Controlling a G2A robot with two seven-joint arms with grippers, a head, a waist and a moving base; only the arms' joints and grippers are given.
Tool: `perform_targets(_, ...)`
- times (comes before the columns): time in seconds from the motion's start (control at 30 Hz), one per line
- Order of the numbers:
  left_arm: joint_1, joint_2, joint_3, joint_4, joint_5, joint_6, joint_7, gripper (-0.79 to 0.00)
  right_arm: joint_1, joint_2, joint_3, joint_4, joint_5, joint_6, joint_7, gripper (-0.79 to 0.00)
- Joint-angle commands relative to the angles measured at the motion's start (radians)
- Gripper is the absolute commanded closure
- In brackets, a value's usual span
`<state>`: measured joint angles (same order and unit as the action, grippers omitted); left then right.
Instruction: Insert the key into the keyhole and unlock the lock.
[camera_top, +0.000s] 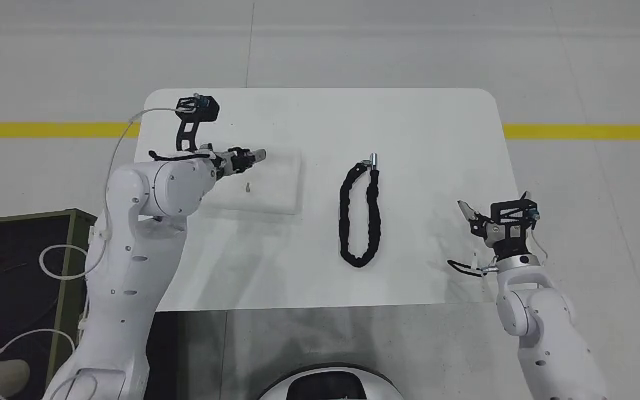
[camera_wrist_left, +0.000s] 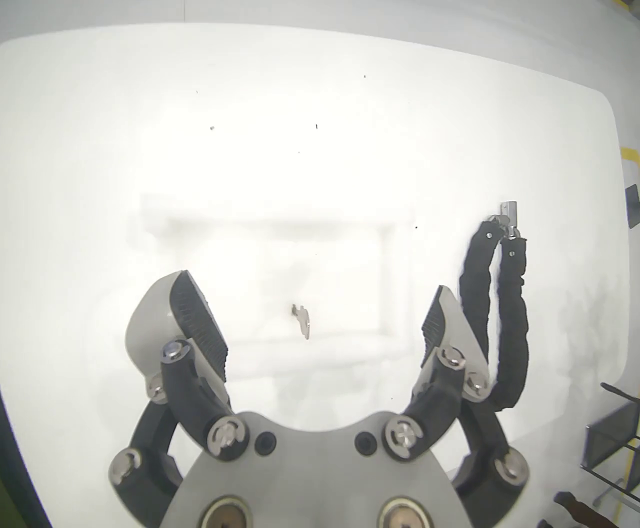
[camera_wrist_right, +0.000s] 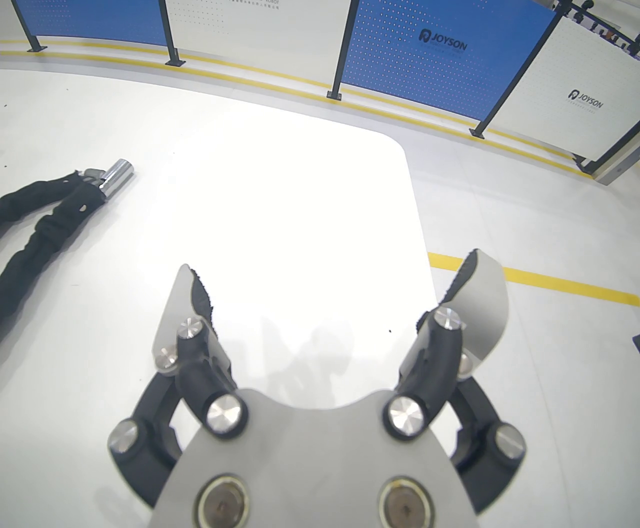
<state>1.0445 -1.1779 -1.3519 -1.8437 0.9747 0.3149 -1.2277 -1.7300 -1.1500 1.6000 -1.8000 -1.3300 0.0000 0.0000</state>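
A small metal key (camera_wrist_left: 303, 322) lies on a white foam pad (camera_top: 258, 182) at the table's left; in the top view the key (camera_top: 245, 187) is a tiny dark mark. My left gripper (camera_wrist_left: 312, 305) hovers open over the pad, the key between and below its fingers. A black sleeved chain lock (camera_top: 360, 217) lies looped at mid table, its silver lock cylinder (camera_top: 372, 159) at the far end. The cylinder (camera_wrist_right: 116, 173) also appears in the right wrist view. My right gripper (camera_wrist_right: 330, 277) is open with nothing in it at the table's right front edge.
The white table (camera_top: 430, 130) has rounded corners and bare surface between the chain and the right arm. A yellow floor line (camera_top: 570, 131) runs behind it. A dark green box (camera_top: 40, 250) stands on the floor to the left.
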Motion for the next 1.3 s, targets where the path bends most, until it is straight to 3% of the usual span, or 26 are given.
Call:
perform_targets(0.0,0.003,0.0,-0.002,-0.002,0.002,-0.002,0.002,-0.785,0.0,0.0,0.0,0.0,0.0,0.0,0.0,-0.785)
perform_targets(0.27,0.012,0.001,0.013,0.033,-0.001,-0.028,-0.009,-0.785,0.0,0.0,0.0,0.0,0.0,0.0,0.0,-0.785)
perform_targets(0.57,-0.075,0.002,0.08,0.086,0.063,-0.032,-0.254,-0.785,0.0,0.0,0.0,0.0,0.0,0.0,0.0,-0.785)
perform_targets(0.63,-0.083,0.002,0.09,0.079,0.074,-0.037,-0.274,-0.674,0.0,0.0,0.0,0.0,0.0,0.0,0.0,-0.785)
perform_targets(0.7,-0.083,0.002,0.089,0.091,0.074,-0.03,-0.288,-0.468,0.0,0.0,0.0,0.0,0.0,0.0,0.0,-0.785)
perform_targets(0.73,-0.084,0.001,0.09,0.095,0.07,-0.033,-0.293,-0.409,0.0,0.0,0.0,0.0,0.0,0.0,0.0,-0.785)
perform_targets(0.97,-0.088,0.0,0.075,0.156,0.027,-0.045,-0.267,-0.277,0.0,0.0,0.0,0.0,0.0,0.0,0.0,-0.785)
perform_targets(1.27,-0.12,-0.006,0.101,0.242,0.024,-0.071,-0.23,-0.265,0.0,0.0,0.0,0.0,0.0,0.0,0.0,-0.785)
